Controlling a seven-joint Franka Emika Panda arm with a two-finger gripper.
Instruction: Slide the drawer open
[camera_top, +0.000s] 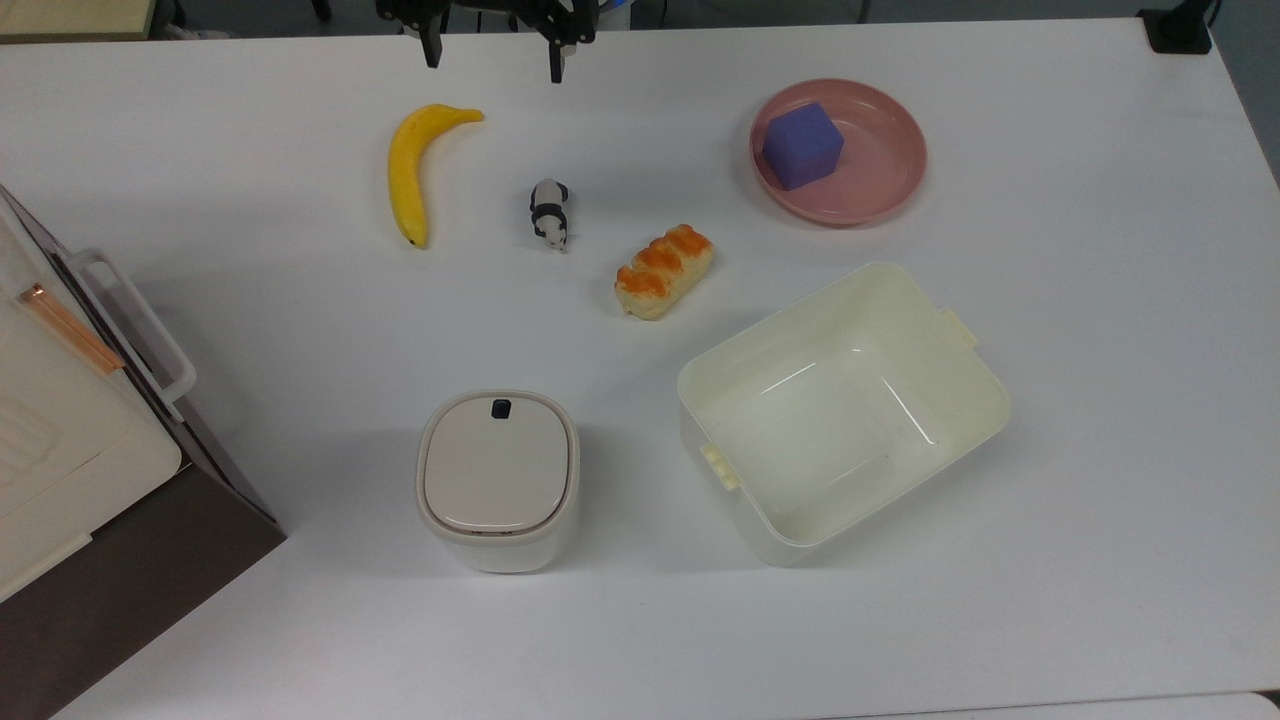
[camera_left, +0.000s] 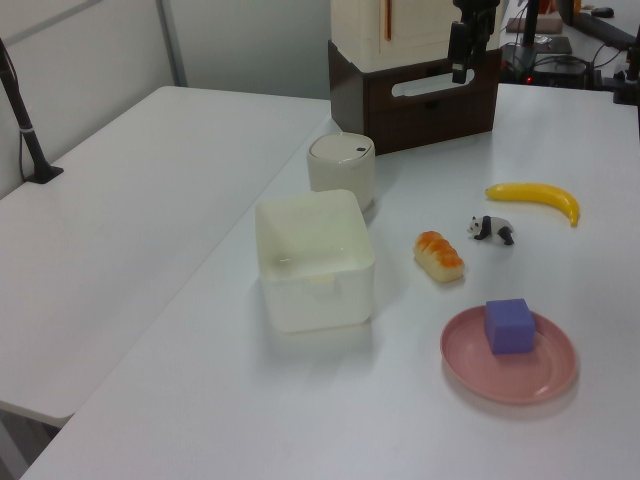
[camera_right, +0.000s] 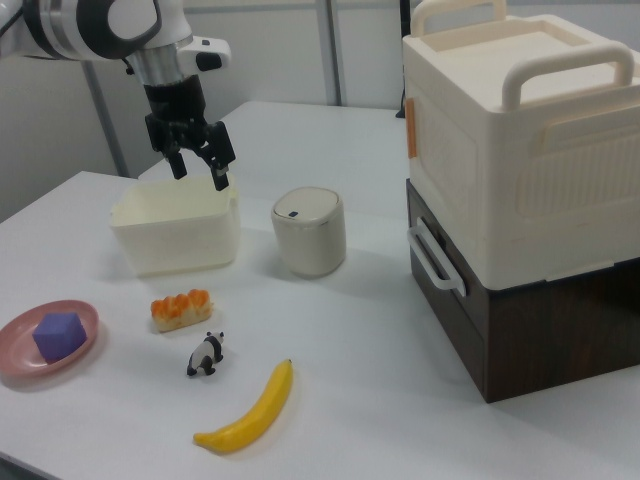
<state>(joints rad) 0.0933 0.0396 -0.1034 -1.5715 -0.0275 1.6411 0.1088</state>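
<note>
Hanging above the white table (camera_top: 1050, 600) with nothing between its fingers, the gripper (camera_right: 200, 170) has its two dark fingers spread apart. In the top view it shows at the upper edge (camera_top: 493, 55), beyond the banana (camera_top: 412, 165). In the left view it sits high at the far end (camera_left: 462, 55), in front of the stacked boxes.

The drawer (camera_right: 440, 300) is shut, its dark brown front flush with the dark wooden cabinet (camera_right: 560, 330) that holds it. Its white bar handle (camera_right: 433, 257) stands out from the front. A cream storage box (camera_right: 520, 130) with handles sits on top of the cabinet. In the top view the drawer front and the handle are at the top view's left edge (camera_top: 140, 330); in the left view the drawer stands at the far end of the table (camera_left: 435, 95). The gripper is well apart from the handle.

On the table lie the banana, a small panda figure (camera_top: 549, 213), a bread roll (camera_top: 663, 270), and a pink plate (camera_top: 880, 195) carrying a purple block (camera_top: 800, 146). A cream tub (camera_top: 840, 410) stands open, and beside it a white bin (camera_top: 497, 480) with its lid on, nearer the drawer.
</note>
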